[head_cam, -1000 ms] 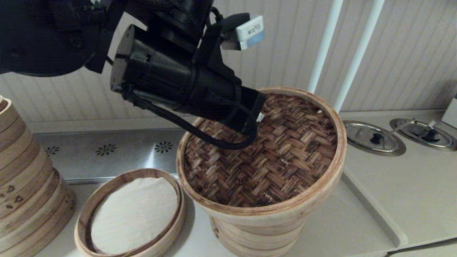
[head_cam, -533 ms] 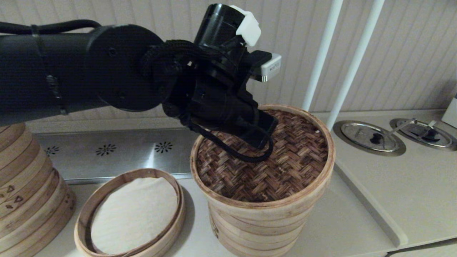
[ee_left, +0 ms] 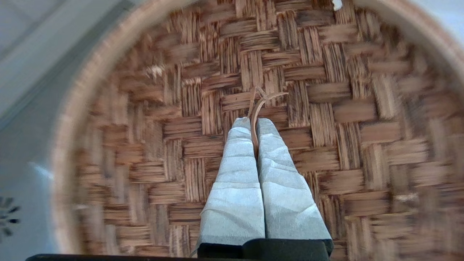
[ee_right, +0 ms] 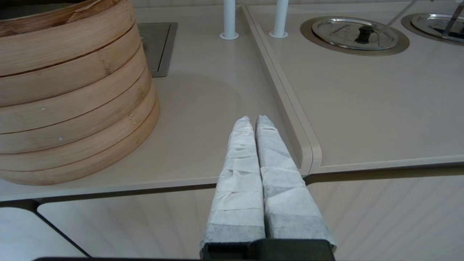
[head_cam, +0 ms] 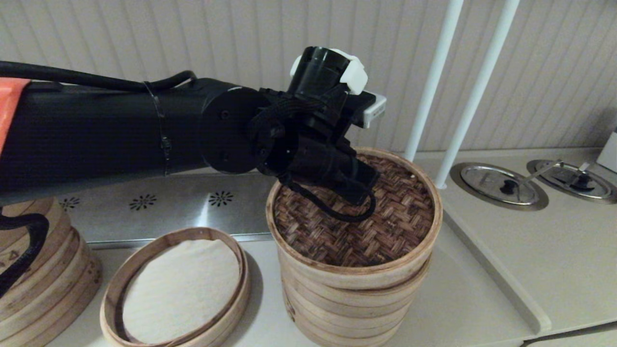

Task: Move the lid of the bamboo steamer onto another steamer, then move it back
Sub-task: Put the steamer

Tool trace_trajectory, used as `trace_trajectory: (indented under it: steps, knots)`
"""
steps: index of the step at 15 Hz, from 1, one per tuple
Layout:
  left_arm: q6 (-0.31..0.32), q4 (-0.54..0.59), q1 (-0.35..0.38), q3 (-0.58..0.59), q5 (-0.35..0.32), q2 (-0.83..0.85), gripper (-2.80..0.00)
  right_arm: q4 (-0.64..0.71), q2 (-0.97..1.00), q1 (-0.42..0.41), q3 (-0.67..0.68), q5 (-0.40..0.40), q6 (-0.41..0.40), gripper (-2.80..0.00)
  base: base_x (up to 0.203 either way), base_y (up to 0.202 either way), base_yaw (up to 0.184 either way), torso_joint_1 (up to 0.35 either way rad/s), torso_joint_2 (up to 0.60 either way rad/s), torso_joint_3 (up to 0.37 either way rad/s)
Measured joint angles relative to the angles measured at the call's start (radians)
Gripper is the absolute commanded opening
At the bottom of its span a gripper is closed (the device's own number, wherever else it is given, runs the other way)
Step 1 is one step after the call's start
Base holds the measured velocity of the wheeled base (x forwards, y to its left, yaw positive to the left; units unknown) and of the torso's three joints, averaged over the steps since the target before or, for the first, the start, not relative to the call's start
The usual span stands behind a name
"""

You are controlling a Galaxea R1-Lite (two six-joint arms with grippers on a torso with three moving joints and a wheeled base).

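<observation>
The bamboo steamer lid, dark woven with a pale rim band, hangs just over the tall multi-tier steamer stack, its rim slightly off-line with the tier below. My left gripper reaches down onto the lid's middle. In the left wrist view the left gripper is shut on the twine loop over the woven top. The low single-tier steamer with its white cloth liner stands uncovered to the left of the stack. My right gripper is shut on nothing, low by the counter's front edge.
A large steamer stack with triangle marks stands at far left. Two steel lids with black knobs sit in the raised counter at right. Two white poles rise behind the stack. A raised counter edge runs along its right side.
The lid, held by my left gripper, has come down and away from the head camera toward the tall stack. The left arm has swung lower across the view.
</observation>
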Motion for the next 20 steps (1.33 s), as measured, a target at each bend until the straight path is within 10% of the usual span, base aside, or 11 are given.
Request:
trace_trajectory:
  steps: [20]
  knots:
    - [0.041,-0.062,-0.004,0.0,0.009,0.071,-2.8,0.0,0.0,0.0,0.0,0.0,0.0,-2.8,0.0,0.0,0.0,0.0,0.0,0.0]
